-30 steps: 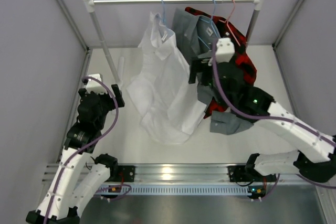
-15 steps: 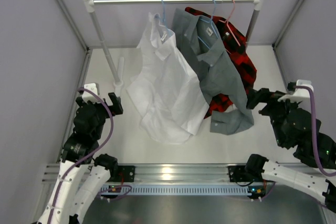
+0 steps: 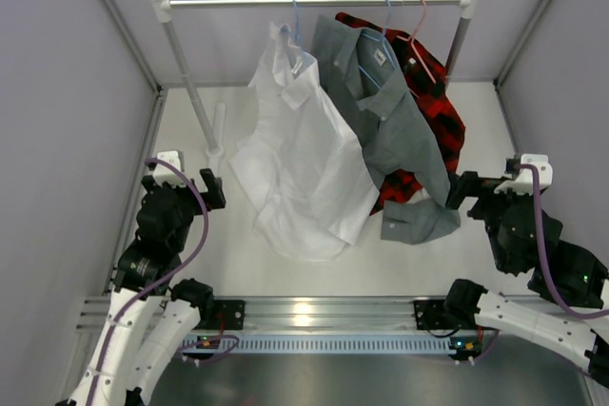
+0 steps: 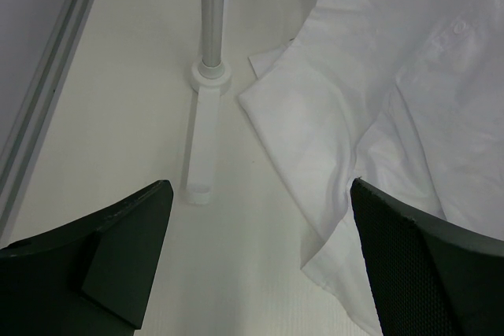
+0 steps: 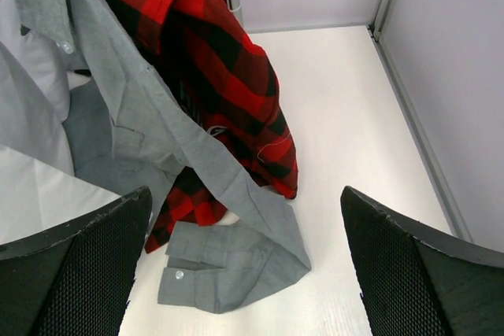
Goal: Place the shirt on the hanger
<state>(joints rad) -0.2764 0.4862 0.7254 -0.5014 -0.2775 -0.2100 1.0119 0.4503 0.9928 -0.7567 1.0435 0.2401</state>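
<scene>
1. Left pincer (image 3: 186, 178): jaws wide apart and gripping nothing. I see it low at the left of the table (image 3: 238, 254), apart from the garments.
2. Left wrist view: mostly bare table shows between the fingers (image 4: 118, 249). The rack post (image 4: 211, 21) and its foot (image 4: 203, 139) stand ahead of them.
3. Right pincer (image 3: 495, 183): jaws wide apart and empty. It sits at the right of the table, just beside the grey shirt's cuff but not touching it.
4. Shirt (image 3: 300, 168): it hangs from the hanger (image 3: 293, 16), with its collar bunched just under the hook. Its lower part spreads over the table in a loose heap. In the left wrist view its hem (image 4: 315, 155) lies flat on the table right of the post.
5. Hanger: its hook is over the rail (image 3: 314, 1), left of centre. Its wire arms are hidden in the fabric, so I cannot tell whether both shoulders are seated.
6. Grey shirt (image 3: 390, 121): it hangs on its own hanger just right of the shirt, sleeve end on the table.
7. Plaid shirt (image 3: 442, 111): it hangs behind the grey one, at the right end of the rail.
</scene>
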